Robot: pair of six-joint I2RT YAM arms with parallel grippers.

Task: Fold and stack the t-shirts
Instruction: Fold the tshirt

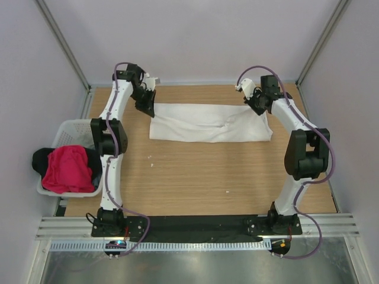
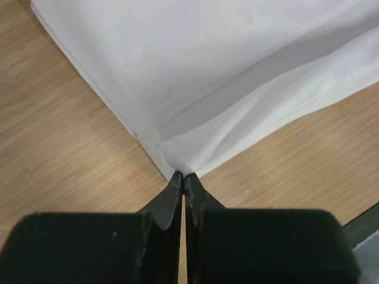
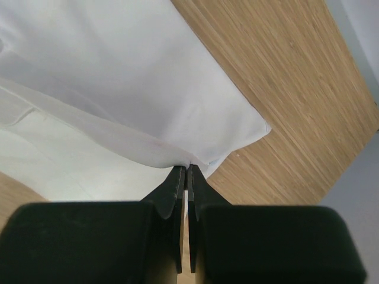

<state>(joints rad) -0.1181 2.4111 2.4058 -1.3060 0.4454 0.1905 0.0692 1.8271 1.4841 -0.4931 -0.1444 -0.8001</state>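
- Where the two arm bases are bolted to the black strip at the near edge, the wooden table (image 1: 195, 177) runs away from them toward the far wall.
- Left of the table, a little farther back, stands a white lattice basket (image 1: 66, 129), just beside the left arm's lower link.
- A pink-red t-shirt (image 1: 68, 168) lies bunched on top of the basket's load. A black t-shirt (image 1: 40, 160) lies under it and spills over the left rim.
- Farther on, the white t-shirt (image 1: 207, 123) lies across the far part of the table as a long band running left to right. It is well apart from the basket and is folded over itself, with a soft crease near its middle.
- The left gripper (image 1: 148, 108) reaches down to the band's left end. In the left wrist view its jaws are pressed together, and the shirt's corner is pinched at the very tips. Two cloth layers spread away from that point over the wood.
- The right gripper (image 1: 258, 106) meets the band's right end at about the same depth. In the right wrist view its jaws are likewise closed on a corner of the white cloth. An upper layer lies over a lower one, and the wood shows to the right.
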